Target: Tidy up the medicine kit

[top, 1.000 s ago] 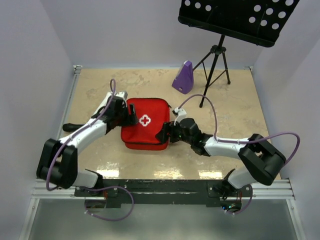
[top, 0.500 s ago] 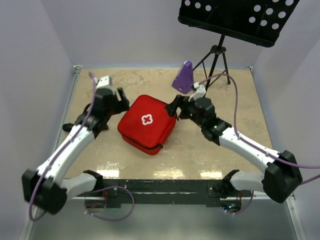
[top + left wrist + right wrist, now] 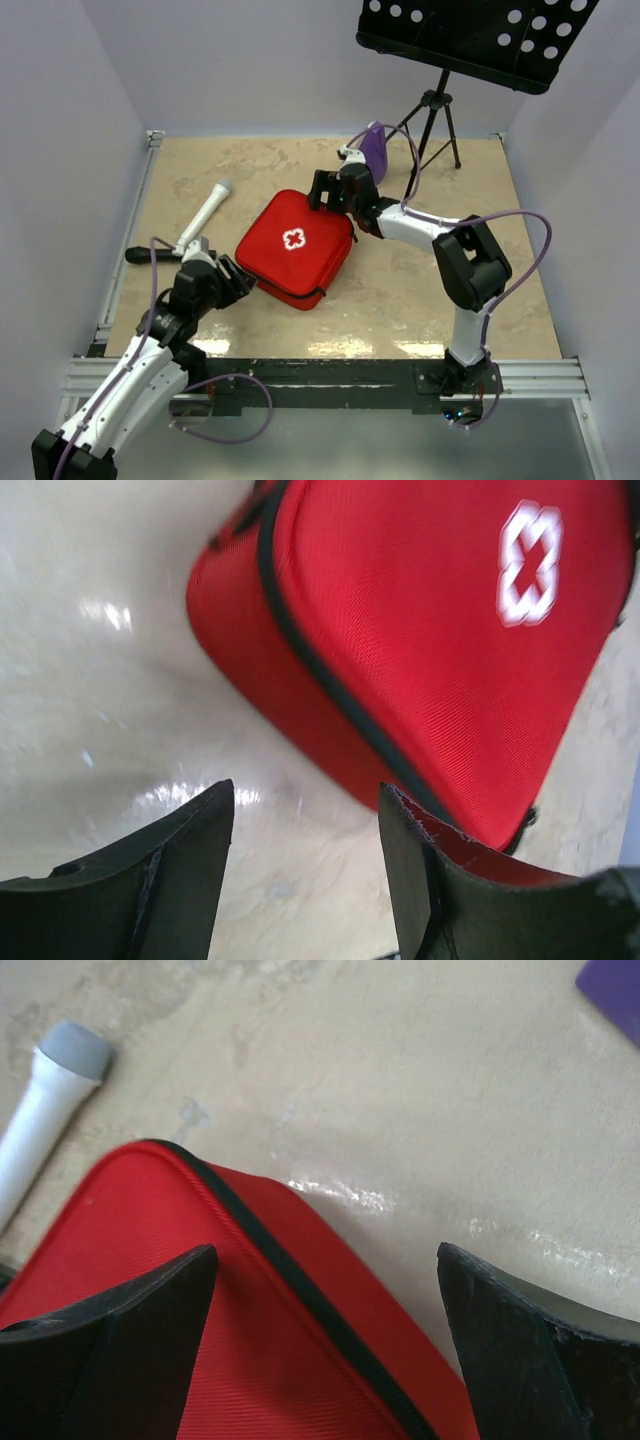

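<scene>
Two empty grippers are bracketing the shut kit (image 3: 295, 243) lying on the table (image 3: 470, 230), my left gripper (image 3: 305, 790) gaping partway by its near corner, my right gripper (image 3: 327, 1250) gaping wide over its far corner, and I have yet to line up squarely on the zip seam (image 3: 300, 1290) before pinching.

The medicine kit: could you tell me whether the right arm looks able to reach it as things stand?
Probably yes: the right claw hangs open just above the far corner of the medicine kit, with nothing between them.
</scene>
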